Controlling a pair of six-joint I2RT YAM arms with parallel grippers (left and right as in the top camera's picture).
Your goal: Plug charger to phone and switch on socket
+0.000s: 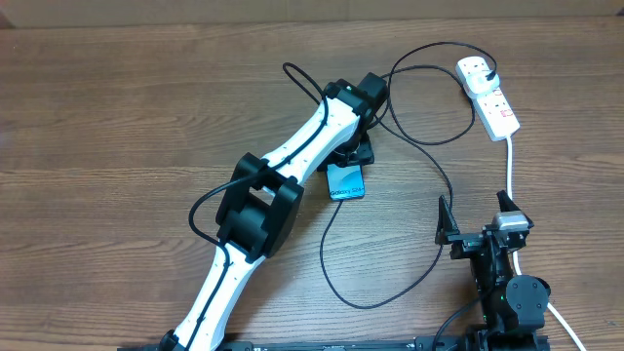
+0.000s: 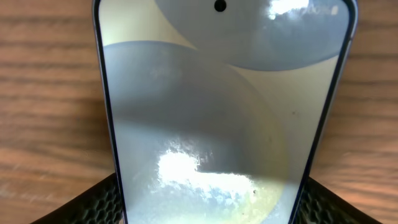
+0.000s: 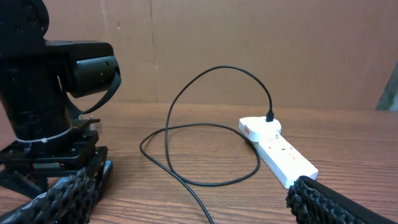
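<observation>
Seeing the phone [image 1: 346, 181] flat on the table [image 1: 117, 117], screen up, long axis near-to-far, far end under the left gripper [image 2: 214, 202]. Got its fingers [image 2: 102, 202] flanking the long edges; can't tell if clamped. Got the right gripper [image 3: 189, 190] wide open, empty. Seeing the charger [image 3: 222, 66] plugged into the socket [image 1: 490, 96], slack looped beside the phone.

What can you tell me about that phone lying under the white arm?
The phone is a slim slab with a dark rim and a glossy screen, blue-teal from above, showing grey circles on cream up close, with a tiny camera hole at one end. It lies flat, face up, on the wooden table. The left gripper hangs over it, fingers beside both long edges; whether they press it is unclear.
</observation>
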